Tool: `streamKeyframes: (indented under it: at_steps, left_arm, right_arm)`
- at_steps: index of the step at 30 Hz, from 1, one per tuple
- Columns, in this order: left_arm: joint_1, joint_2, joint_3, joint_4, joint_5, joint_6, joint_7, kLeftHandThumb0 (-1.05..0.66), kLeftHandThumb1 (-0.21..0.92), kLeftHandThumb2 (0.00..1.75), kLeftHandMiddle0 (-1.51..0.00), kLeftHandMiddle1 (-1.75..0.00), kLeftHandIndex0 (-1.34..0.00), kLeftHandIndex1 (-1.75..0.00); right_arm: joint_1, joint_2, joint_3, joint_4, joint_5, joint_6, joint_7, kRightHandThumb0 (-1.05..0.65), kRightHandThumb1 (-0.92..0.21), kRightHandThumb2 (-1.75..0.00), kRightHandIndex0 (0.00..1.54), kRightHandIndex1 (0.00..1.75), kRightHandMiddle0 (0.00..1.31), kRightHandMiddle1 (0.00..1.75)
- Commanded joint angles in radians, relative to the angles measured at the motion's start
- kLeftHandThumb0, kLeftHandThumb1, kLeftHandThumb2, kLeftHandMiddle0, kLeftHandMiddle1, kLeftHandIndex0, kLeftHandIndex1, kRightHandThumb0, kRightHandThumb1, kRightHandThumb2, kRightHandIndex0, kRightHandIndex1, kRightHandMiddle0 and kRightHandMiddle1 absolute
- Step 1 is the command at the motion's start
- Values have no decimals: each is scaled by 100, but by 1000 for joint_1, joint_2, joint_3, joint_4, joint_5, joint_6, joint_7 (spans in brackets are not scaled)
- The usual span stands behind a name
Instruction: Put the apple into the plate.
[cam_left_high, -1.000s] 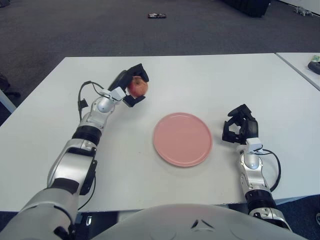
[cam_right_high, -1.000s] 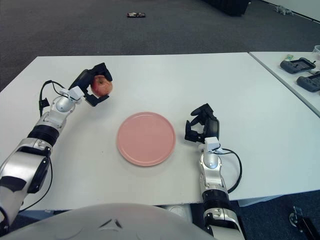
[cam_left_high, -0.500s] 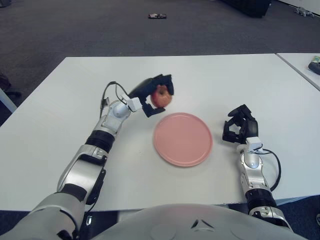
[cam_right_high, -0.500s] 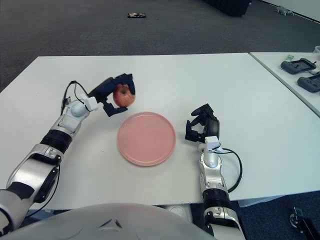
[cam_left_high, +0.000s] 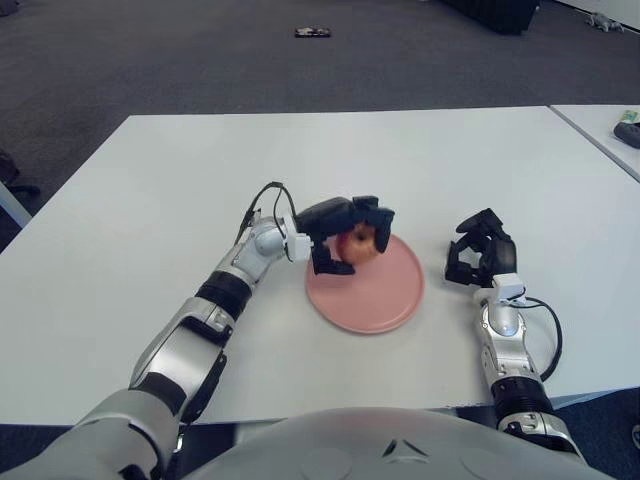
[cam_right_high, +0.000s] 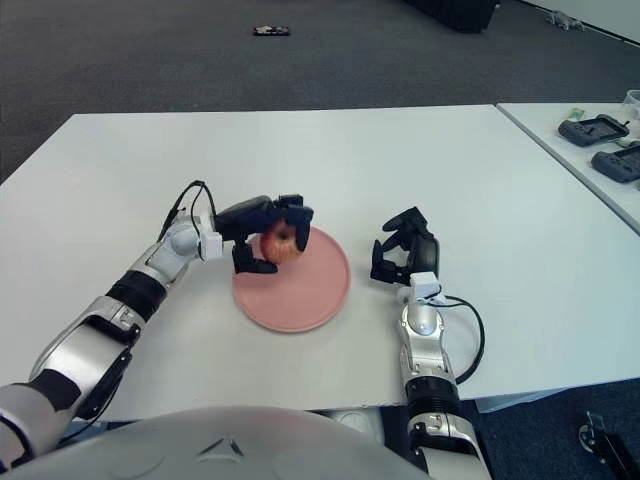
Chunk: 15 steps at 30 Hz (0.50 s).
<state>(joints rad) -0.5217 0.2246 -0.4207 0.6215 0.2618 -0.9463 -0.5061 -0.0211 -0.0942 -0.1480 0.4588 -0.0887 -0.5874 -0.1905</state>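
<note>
Left hand (cam_left_high: 345, 238) over the far-left part of the pink plate (cam_left_high: 390, 300), fingers clamped round the apple (cam_left_high: 360, 241). Apple red with a yellowish patch, gripped from the far side and from the near side, black fingers (cam_right_high: 292, 212) wrapping its far side. Apple above the plate's left rim area; contact with the plate surface: cannot tell. Left forearm stretched across the white counter (cam_left_high: 150, 200) from lower left, cable looped at the wrist.

Right hand (cam_left_high: 480, 252) parked on the counter just right of the plate, apart from its rim, fingers curled in loosely, holding nothing. Forearm running back toward the near counter edge, black cable alongside it.

Plate round, flat, roughly mid-counter, right half bare.

Second counter at far right edge with dark handheld devices (cam_right_high: 598, 130) on it. Small dark object (cam_left_high: 313, 32) on the grey carpet well beyond the counter.
</note>
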Motion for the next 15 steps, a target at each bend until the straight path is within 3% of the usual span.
streamKeyframes:
  at_steps: [1, 9, 15]
  left_arm:
    - [-8, 35, -15, -11, 51, -16, -2, 0, 6, 157, -86, -161, -58, -175]
    - [-52, 17, -107, 121, 309, -80, 153, 0, 8, 156, -83, -162, -56, -175]
    - [-38, 27, -132, 153, 361, -98, 232, 0, 7, 156, -84, -162, -57, -175]
  right_arm:
    - [39, 1, 0, 32, -2, 4, -1, -1, -14, -154, 73, 175, 52, 175]
    - [42, 5, 0, 26, 3, 11, 0, -1, -17, -150, 70, 175, 50, 175]
    - [42, 7, 0, 27, 1, 3, -4, -1, -17, -150, 70, 175, 50, 175]
